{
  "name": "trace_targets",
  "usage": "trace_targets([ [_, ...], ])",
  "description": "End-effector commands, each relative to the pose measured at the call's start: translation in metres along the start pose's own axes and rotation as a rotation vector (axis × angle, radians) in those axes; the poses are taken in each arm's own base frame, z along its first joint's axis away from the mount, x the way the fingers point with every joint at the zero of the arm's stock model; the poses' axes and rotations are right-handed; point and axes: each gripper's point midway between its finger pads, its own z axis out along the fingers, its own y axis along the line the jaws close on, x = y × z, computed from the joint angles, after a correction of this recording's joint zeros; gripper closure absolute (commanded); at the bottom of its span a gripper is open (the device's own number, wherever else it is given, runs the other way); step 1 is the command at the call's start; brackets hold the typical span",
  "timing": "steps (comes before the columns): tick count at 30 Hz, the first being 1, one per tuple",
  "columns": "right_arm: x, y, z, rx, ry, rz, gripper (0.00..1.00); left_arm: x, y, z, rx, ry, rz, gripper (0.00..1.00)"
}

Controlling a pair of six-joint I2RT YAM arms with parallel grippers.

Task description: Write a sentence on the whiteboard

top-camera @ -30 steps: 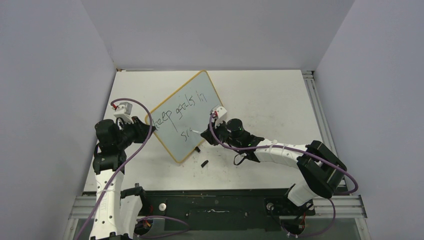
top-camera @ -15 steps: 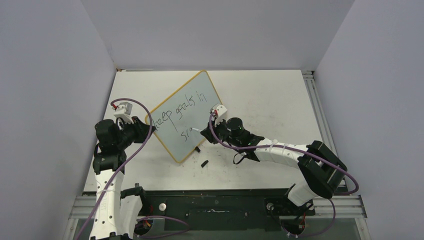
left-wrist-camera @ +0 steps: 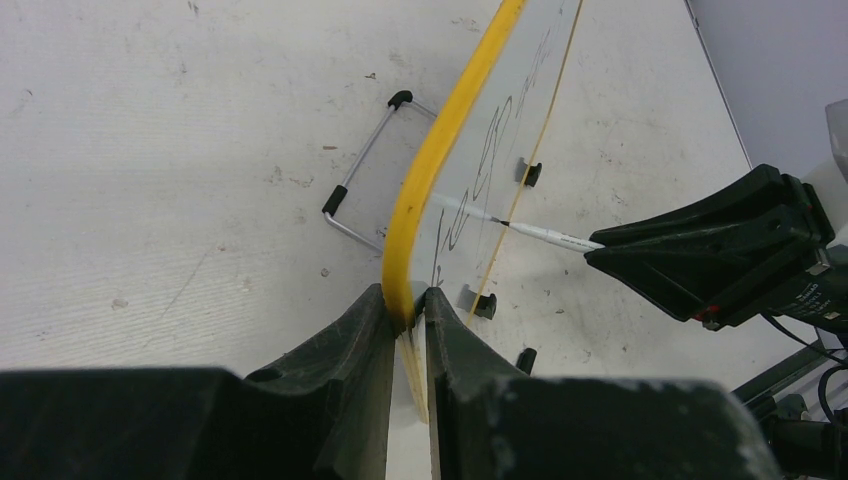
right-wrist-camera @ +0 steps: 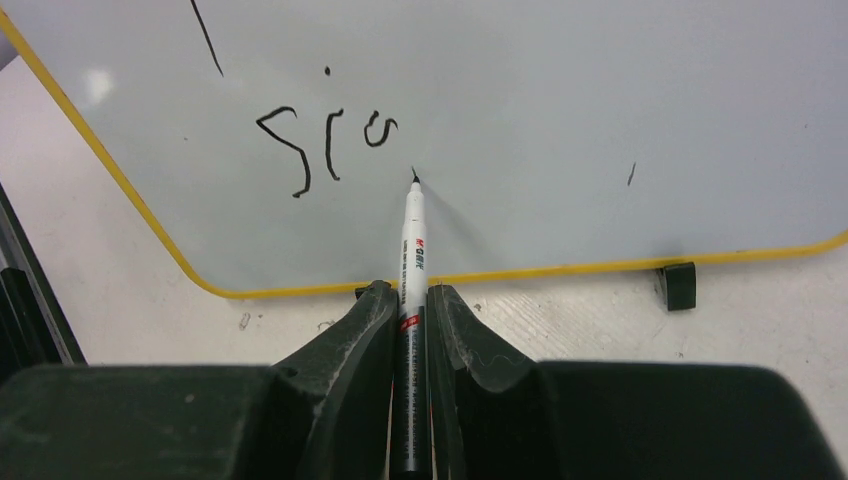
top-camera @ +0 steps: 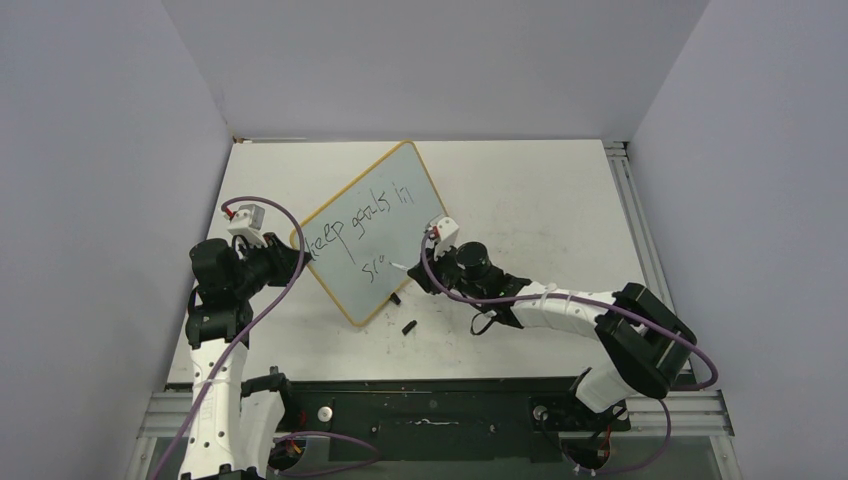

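The whiteboard [top-camera: 375, 230], pale with a yellow rim, lies tilted on the table. It reads "keep goals in" with "si" and an open loop beneath [right-wrist-camera: 325, 145]. My left gripper [top-camera: 292, 252] is shut on the board's left rim [left-wrist-camera: 415, 215]. My right gripper [top-camera: 418, 272] is shut on a white marker [right-wrist-camera: 413, 245]. Its black tip rests on the board just right of the loop. The marker also shows in the left wrist view [left-wrist-camera: 545, 234].
A black marker cap [top-camera: 408, 326] lies on the table below the board's near corner. A small black foot [right-wrist-camera: 679, 285] sits under the board's near edge. A wire stand [left-wrist-camera: 365, 170] shows behind the board. Grey walls enclose the table.
The right gripper has shifted slightly right and down along the second line. The writing there grew from "si" to "si" plus a loop. The left arm has not moved.
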Motion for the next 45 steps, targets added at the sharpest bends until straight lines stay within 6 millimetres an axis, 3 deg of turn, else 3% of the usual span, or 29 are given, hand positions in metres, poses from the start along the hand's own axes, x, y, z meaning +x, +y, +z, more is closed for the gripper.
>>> trace_targets([
  [1,-0.014,0.004,-0.008,0.0,-0.064,0.007,0.95,-0.012,-0.005,-0.002,0.014,-0.042,0.043,0.86],
  [6,-0.003,0.004,-0.01,-0.001,-0.043,0.015,0.95,-0.012,-0.006,-0.001,0.017,-0.04,0.043,0.86],
  [14,-0.003,0.011,-0.008,-0.011,-0.045,0.011,0.95,-0.012,-0.006,-0.002,0.017,-0.04,0.043,0.86],
  [17,-0.009,0.015,-0.01,-0.015,-0.057,0.009,0.95,-0.011,-0.006,-0.001,0.018,-0.038,0.042,0.86],
  [24,-0.047,0.02,-0.028,0.01,-0.147,-0.004,0.95,-0.012,-0.006,-0.001,0.018,-0.039,0.043,0.86],
  [29,-0.064,0.021,-0.03,0.012,-0.197,-0.014,0.95,-0.012,-0.007,-0.001,0.019,-0.039,0.043,0.86],
  [45,-0.058,0.028,-0.01,-0.036,-0.19,-0.01,0.95,-0.012,-0.006,-0.001,0.018,-0.038,0.042,0.86],
])
